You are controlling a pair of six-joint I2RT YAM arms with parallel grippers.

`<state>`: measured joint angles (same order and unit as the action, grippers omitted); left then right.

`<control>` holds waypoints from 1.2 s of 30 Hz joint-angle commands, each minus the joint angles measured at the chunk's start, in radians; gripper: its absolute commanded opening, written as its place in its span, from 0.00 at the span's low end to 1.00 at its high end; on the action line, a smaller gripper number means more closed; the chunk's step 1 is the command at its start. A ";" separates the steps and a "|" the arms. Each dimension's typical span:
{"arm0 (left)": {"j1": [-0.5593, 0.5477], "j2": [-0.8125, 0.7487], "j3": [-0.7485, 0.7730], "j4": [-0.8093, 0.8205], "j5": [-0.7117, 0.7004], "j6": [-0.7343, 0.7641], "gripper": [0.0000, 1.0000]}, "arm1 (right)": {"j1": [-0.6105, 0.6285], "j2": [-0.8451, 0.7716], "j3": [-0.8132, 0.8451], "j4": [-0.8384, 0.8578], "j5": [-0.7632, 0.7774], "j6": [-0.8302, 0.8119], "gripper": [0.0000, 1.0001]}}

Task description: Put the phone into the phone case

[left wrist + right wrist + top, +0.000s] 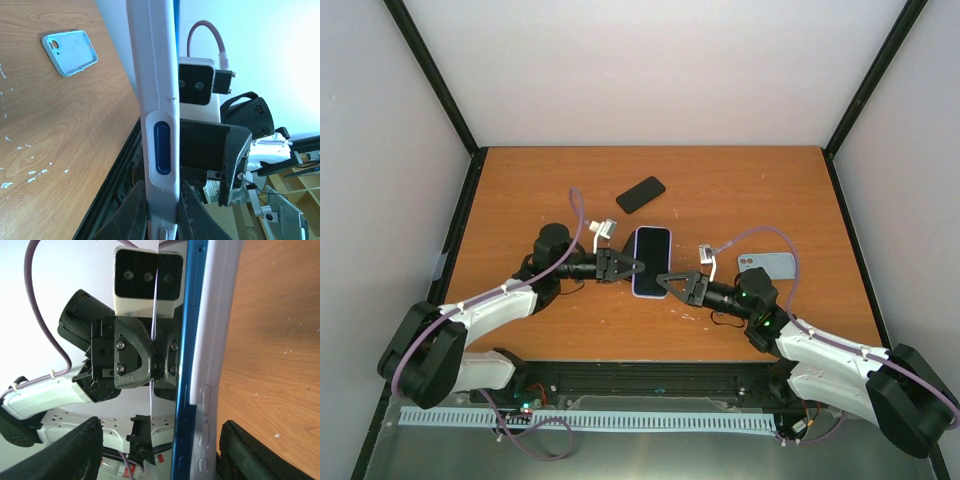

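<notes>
Top view high behind the arms, looking down on whole table [750,190], wrist views close, facing across phone [156,75]

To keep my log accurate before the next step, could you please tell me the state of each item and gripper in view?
left gripper: shut on the phone.
right gripper: open, fingers straddling the phone's edge.
phone: screen up, white shell on its edge.
light blue case: empty, open side up, flat on the table.
black phone: flat on the table, untouched.
</notes>
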<state>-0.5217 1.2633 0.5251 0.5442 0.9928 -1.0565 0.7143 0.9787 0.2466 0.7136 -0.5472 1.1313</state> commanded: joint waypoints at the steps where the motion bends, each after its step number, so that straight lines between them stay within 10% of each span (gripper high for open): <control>1: 0.005 -0.022 0.063 0.044 -0.022 0.024 0.05 | 0.007 -0.002 -0.012 0.064 -0.023 -0.003 0.57; 9: 0.005 -0.031 0.084 -0.071 -0.108 0.117 0.06 | 0.007 -0.026 -0.028 0.029 -0.019 0.012 0.48; 17: 0.005 -0.018 0.131 -0.272 -0.206 0.268 0.05 | 0.007 -0.090 -0.013 -0.063 0.021 0.037 0.11; 26: 0.005 -0.042 0.110 -0.347 -0.255 0.331 0.06 | 0.007 -0.083 0.002 -0.083 0.019 0.075 0.03; 36: 0.005 -0.081 0.049 -0.090 -0.086 0.064 0.06 | 0.016 -0.004 0.001 0.099 -0.082 0.041 0.58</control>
<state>-0.5255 1.2179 0.5781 0.3000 0.9054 -0.9039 0.7155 0.9558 0.2226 0.6655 -0.5579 1.1793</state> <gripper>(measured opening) 0.108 0.543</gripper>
